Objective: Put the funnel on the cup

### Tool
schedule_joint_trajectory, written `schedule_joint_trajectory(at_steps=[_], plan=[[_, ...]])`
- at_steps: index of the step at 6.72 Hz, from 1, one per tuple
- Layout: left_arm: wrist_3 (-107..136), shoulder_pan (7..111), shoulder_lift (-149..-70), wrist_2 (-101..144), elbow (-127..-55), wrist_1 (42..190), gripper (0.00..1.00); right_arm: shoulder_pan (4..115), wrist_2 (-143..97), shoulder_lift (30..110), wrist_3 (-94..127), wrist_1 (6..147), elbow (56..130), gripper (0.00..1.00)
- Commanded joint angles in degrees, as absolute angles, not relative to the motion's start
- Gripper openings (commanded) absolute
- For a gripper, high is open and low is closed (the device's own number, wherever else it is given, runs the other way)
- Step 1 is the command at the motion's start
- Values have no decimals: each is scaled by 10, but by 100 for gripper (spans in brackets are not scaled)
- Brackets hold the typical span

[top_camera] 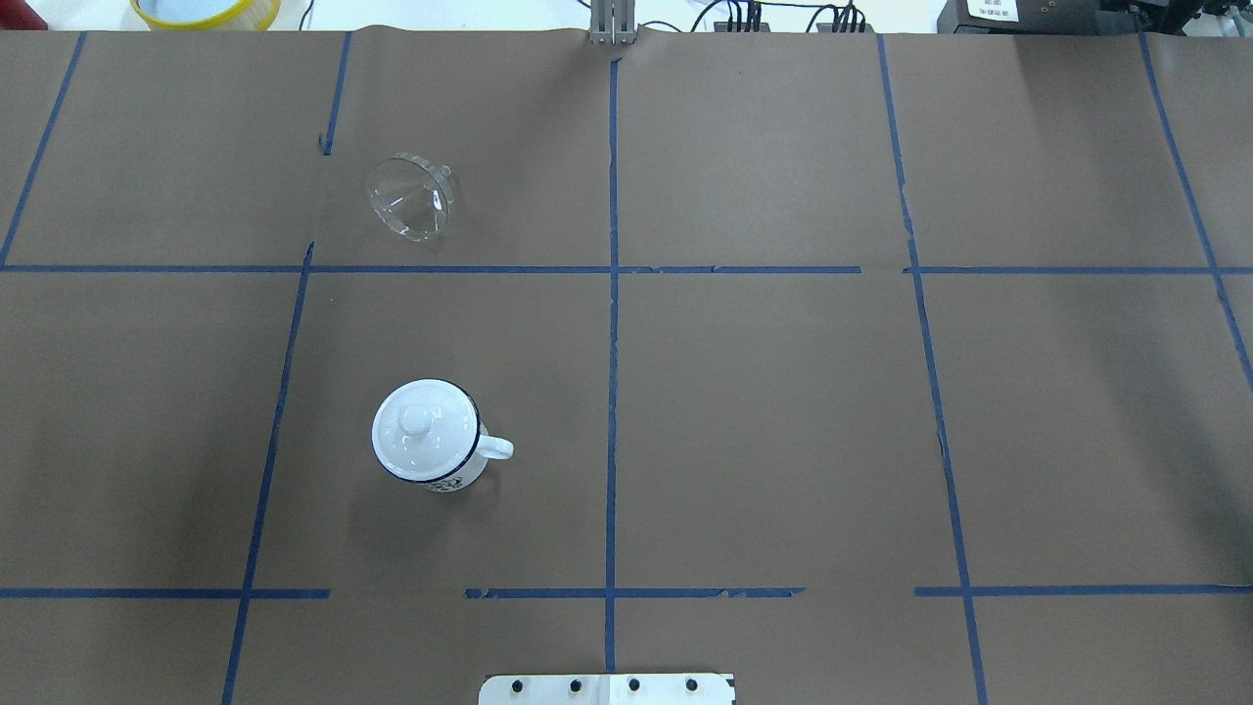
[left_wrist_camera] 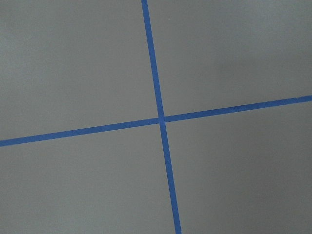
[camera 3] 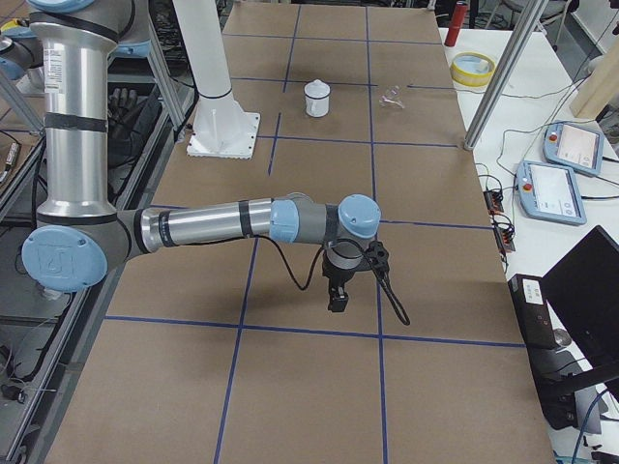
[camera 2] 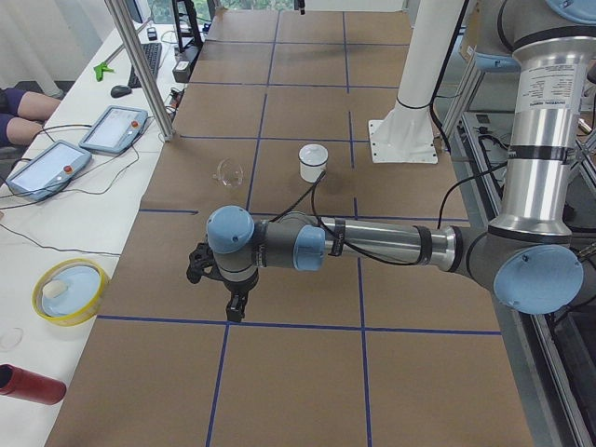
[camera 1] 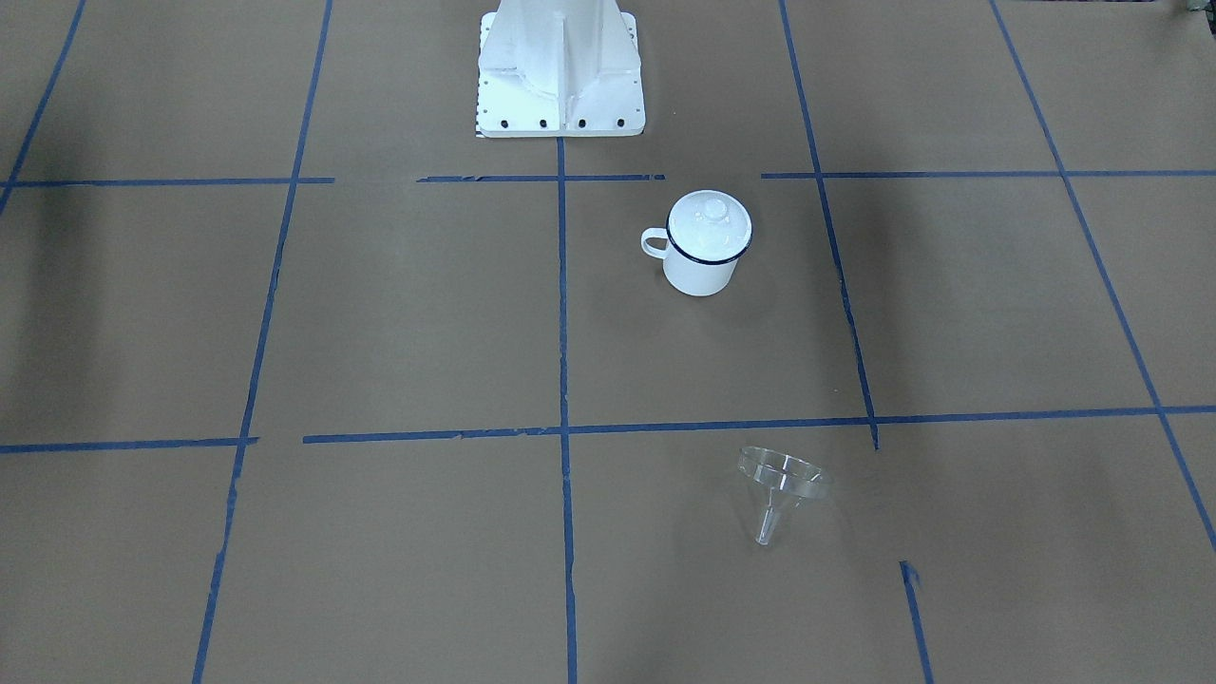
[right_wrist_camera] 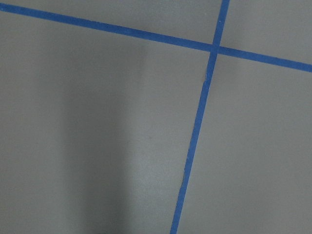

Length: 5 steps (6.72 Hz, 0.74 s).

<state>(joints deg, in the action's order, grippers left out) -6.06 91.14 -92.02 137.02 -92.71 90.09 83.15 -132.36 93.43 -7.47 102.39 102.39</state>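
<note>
The cup (camera 1: 701, 274) is a white enamel mug with a dark blue rim, standing upright on the brown paper with a white domed lid (camera 1: 709, 224) on it. It also shows in the overhead view (top_camera: 462, 478). The clear funnel (camera 1: 781, 480) lies tilted on its side, farther from the robot base than the cup, and shows in the overhead view (top_camera: 411, 198). My left gripper (camera 2: 235, 305) shows only in the exterior left view, far from both. My right gripper (camera 3: 336, 302) shows in the exterior right view and at the top edge of the exterior left view. I cannot tell whether either is open or shut.
The white robot base (camera 1: 560, 76) stands at the table's near edge. A yellow bowl (top_camera: 206, 10), a red can (camera 2: 33, 384) and two tablets (camera 2: 112, 128) lie beyond the paper on the operators' side. A metal post (camera 2: 140, 65) stands there.
</note>
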Motion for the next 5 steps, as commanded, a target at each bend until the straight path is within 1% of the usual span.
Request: schedule_joint_trajectory(at_steps=[1,3,4,5], plan=[[-60,911,-920,1370,-926,902,100,831,-1324,934,-75,1024,1024,100],[-48,911,-923,1369,-942,901,100,831,-1324,934,-75,1024,1023,100],[20,911,-926,1369,-987,887,100,831,-1324,934,-75,1024,1024,100],[109,903,-930,1368,-1055,855,100,831,-1324,934,-75,1024,1024,100]])
